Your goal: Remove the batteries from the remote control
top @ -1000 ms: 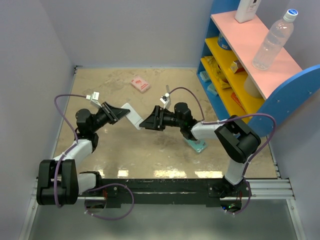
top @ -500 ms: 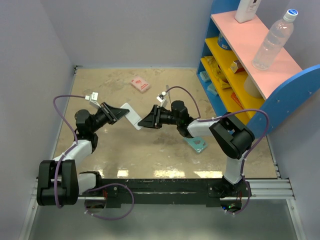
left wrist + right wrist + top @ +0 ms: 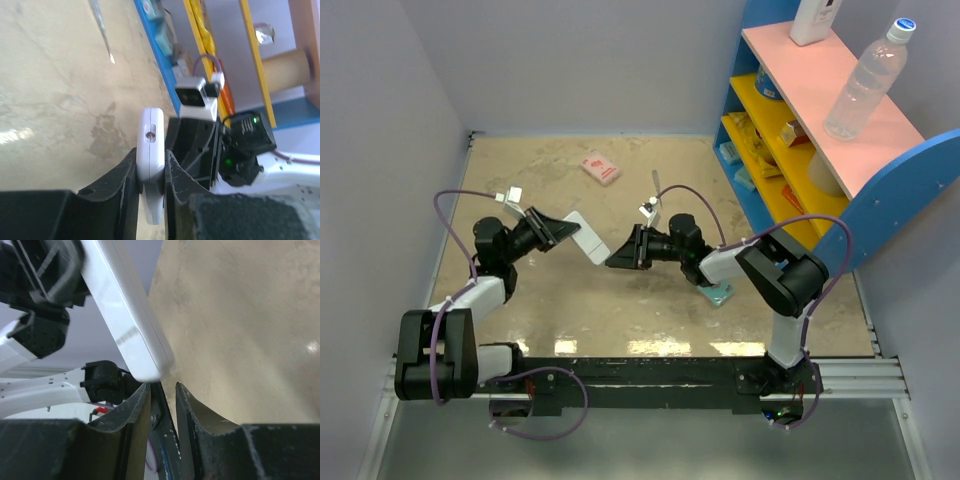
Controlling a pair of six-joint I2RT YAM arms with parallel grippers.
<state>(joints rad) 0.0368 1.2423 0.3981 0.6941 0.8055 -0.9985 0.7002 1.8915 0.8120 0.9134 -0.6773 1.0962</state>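
The remote control [image 3: 584, 236], a slim white bar, hangs above the table between the two arms. My left gripper [image 3: 568, 231] is shut on it, and in the left wrist view the fingers press both flat faces of the remote control [image 3: 151, 145] at the left gripper [image 3: 151, 152]. My right gripper [image 3: 612, 260] sits at the bar's free end. In the right wrist view the remote control [image 3: 122, 320] ends just past the tips of the right gripper [image 3: 162, 386], whose jaws stand a narrow gap apart with nothing between them. The batteries are hidden.
A pink packet [image 3: 600, 168] lies at the back of the table. A teal flat box [image 3: 717, 292] lies under my right forearm. The blue shelf unit [image 3: 760, 190] with a bottle [image 3: 865, 80] on top stands at the right. A thin silvery strip [image 3: 102, 30] lies on the table.
My right gripper's jaws have drawn in from wide to a narrow gap, and that arm has slid slightly toward the near side. The left gripper keeps its hold on the remote.
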